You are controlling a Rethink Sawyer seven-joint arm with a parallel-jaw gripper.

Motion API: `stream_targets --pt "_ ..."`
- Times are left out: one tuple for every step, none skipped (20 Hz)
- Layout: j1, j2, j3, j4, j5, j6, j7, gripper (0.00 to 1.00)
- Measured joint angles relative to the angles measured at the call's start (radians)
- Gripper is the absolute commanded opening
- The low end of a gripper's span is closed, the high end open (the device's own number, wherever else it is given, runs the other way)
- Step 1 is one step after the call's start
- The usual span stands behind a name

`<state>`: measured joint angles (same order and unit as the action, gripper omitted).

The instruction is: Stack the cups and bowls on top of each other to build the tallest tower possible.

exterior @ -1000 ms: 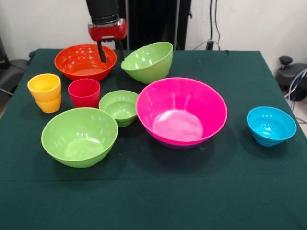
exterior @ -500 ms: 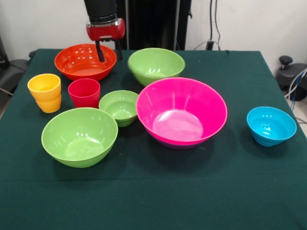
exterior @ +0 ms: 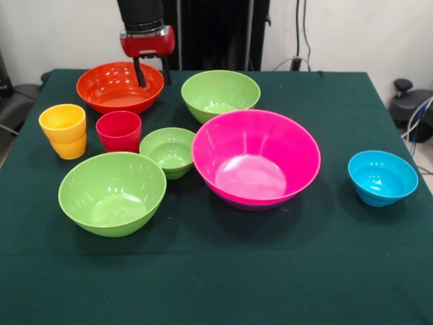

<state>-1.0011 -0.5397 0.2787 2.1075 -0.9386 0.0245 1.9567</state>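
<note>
My gripper [exterior: 155, 81] hangs open and empty over the right rim of the wide orange bowl [exterior: 111, 88] at the back left. Just right of it a large lime green bowl [exterior: 220, 93] sits upright on the cloth. The big hot pink bowl [exterior: 256, 159] stands in the middle, with a thin purple edge showing under its base. A small green bowl [exterior: 169, 150] touches its left side. Another large green bowl [exterior: 112, 193] is at the front left. Behind it stand the red cup [exterior: 119, 131] and the yellow cup [exterior: 63, 128]. A sky blue bowl [exterior: 382, 177] sits alone on the right.
A dark green cloth [exterior: 223, 271] covers the table. A black upright panel [exterior: 216, 30] stands behind the table. Cables and a black device [exterior: 413, 112] lie off the right edge, and dark gear [exterior: 12, 101] off the left edge.
The far lime green bowl, tilted on its side a second ago, has dropped flat and upright. My gripper has risen slightly and drifted a little left.
</note>
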Motion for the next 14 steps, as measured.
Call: stream_targets --pt "0.0 0.0 0.0 0.0 0.0 0.0 0.0 1.0" --pt "0.0 0.0 0.0 0.0 0.0 0.0 0.0 1.0" --pt "0.0 0.0 0.0 0.0 0.0 0.0 0.0 1.0" --pt "0.0 0.0 0.0 0.0 0.0 0.0 0.0 1.0" --pt "0.0 0.0 0.0 0.0 0.0 0.0 0.0 1.0" --pt "0.0 0.0 0.0 0.0 0.0 0.0 0.0 1.0" --pt "0.0 0.0 0.0 0.0 0.0 0.0 0.0 1.0" --pt "0.0 0.0 0.0 0.0 0.0 0.0 0.0 1.0" --pt "0.001 0.001 0.0 0.0 0.0 0.0 0.0 1.0" --pt "0.002 0.001 -0.001 0.0 0.0 0.0 0.0 1.0" --pt "0.004 0.003 -0.002 -0.001 0.0 0.0 0.0 1.0" --pt "0.006 0.005 -0.004 -0.001 0.0 0.0 0.0 1.0" --pt "0.012 0.011 -0.008 -0.003 0.0 0.0 0.0 1.0" --pt "0.017 0.016 -0.012 -0.006 -0.001 0.0 0.0 1.0"
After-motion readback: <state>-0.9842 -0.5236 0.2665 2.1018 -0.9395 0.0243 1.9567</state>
